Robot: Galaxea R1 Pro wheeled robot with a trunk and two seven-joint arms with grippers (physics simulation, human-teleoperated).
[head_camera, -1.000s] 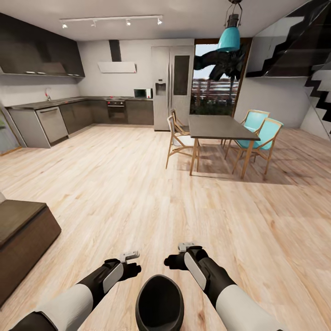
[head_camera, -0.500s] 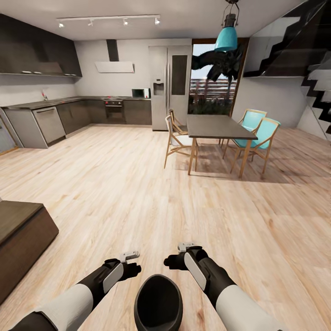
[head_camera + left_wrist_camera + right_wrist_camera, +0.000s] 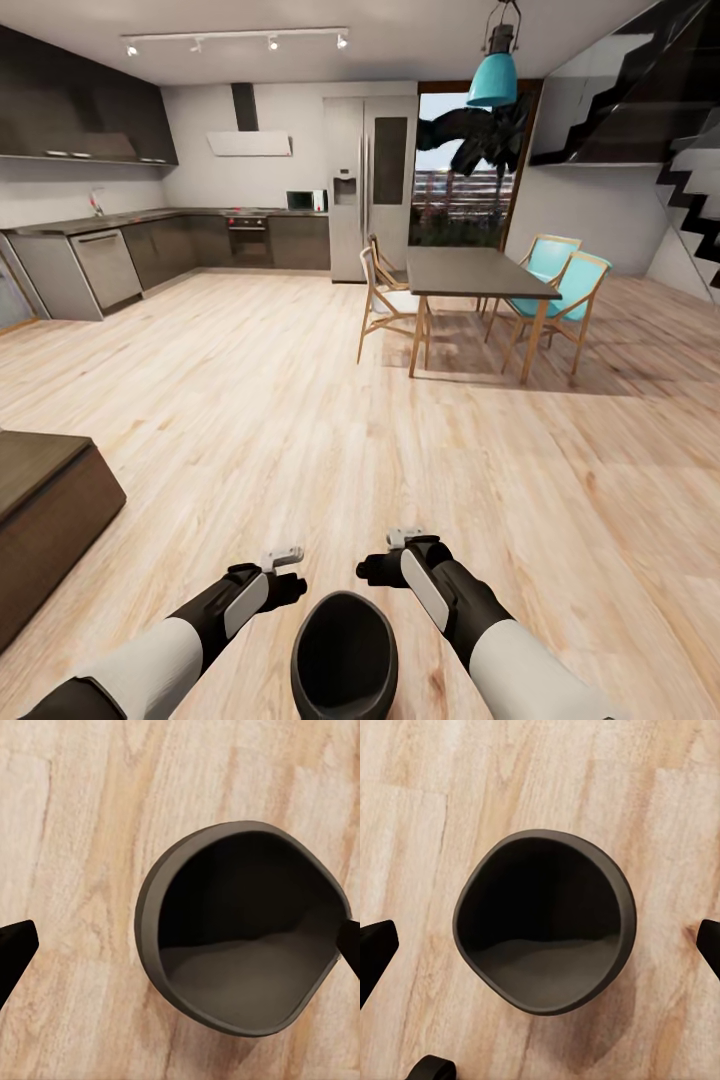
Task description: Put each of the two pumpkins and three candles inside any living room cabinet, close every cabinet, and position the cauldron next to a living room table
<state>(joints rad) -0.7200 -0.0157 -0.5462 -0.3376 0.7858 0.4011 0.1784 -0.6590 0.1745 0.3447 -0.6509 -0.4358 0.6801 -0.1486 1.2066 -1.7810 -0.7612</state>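
Where tools (image 3: pixel 330 565) flank: cauldron (image 3: pixel 345 655).

Two arms: white rounded forearm shells, black wrist sections with a light grey inset panel. Left gripper (image 3: pixel 283 556) and right gripper (image 3: pixel 404 538) mainly black with a small pale grey part; fingertips (image 3: pixel 15 945) black in wrist views.

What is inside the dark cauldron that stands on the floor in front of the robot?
The cauldron looks empty: both wrist views show only its bare dark inner wall and a paler grey bottom. The wood floor directly under it is covered by the cauldron itself.
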